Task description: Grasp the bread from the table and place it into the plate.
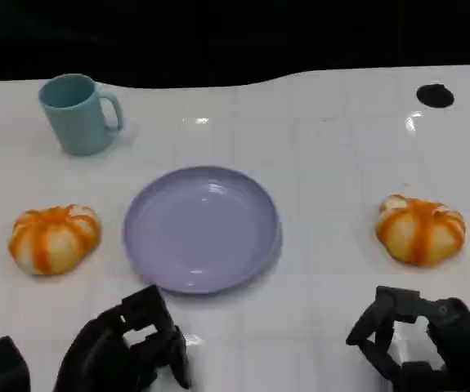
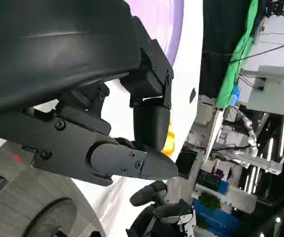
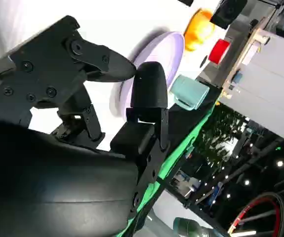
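Two orange-striped bread rolls on white table (image 1: 333, 163): left roll (image 1: 53, 238) mid-left, right roll (image 1: 420, 229) mid-right. Lavender plate (image 1: 201, 229) centre, bare. Teal mug (image 1: 78, 113) upper left. Left hand (image 1: 128, 343) lower left, right hand (image 1: 418, 339) lower right, both with fingers closed, holding nothing.

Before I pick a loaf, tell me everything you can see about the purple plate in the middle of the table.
The round lilac plate looks like smooth, glossy plastic or glazed ceramic, with a shallow dished centre and a raised rim catching soft highlights. It lies flat and upright on the white table, empty, about midway between the two orange-striped bread rolls and nearer the robot than the teal mug. Nothing touches it; both black hands sit short of its near edge. Part of its rim also shows in both wrist views.
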{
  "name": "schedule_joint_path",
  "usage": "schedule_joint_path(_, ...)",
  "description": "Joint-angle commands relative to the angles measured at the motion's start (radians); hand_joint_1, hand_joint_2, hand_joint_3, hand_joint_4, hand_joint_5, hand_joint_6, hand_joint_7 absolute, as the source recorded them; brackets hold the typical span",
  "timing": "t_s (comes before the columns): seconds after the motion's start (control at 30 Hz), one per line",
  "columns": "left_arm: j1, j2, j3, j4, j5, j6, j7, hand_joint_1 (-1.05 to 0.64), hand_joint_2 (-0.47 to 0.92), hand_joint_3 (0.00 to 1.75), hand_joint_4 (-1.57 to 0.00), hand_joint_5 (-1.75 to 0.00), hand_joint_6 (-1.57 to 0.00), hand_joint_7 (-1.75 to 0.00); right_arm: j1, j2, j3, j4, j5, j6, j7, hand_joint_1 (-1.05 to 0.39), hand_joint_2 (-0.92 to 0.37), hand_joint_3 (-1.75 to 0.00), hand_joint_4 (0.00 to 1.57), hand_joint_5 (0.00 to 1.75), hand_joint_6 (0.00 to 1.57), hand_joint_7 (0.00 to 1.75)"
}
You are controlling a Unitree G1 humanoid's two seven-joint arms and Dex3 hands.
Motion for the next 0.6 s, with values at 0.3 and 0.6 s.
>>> schedule_joint_path(0.3,0.000,0.016,0.006,0.004,-0.001,-0.012,-0.005,-0.66,0.92,0.19,-0.80,-1.75,-0.70,-1.56,-0.002,-0.007,-0.013,0.010,0.006,-0.002,-0.002,-0.13,-0.44,-1.03,0.80,1.63,0.83,1.10)
schedule_joint_path(0.6,0.001,0.015,0.006,0.001,-0.004,-0.006,-0.003,-0.65,0.92,0.19,-0.80,-1.75,-0.71,-1.56,-0.001,-0.005,-0.012,0.010,0.008,-0.001,-0.001,-0.13,-0.45,-1.02,0.81,1.63,0.83,1.09)
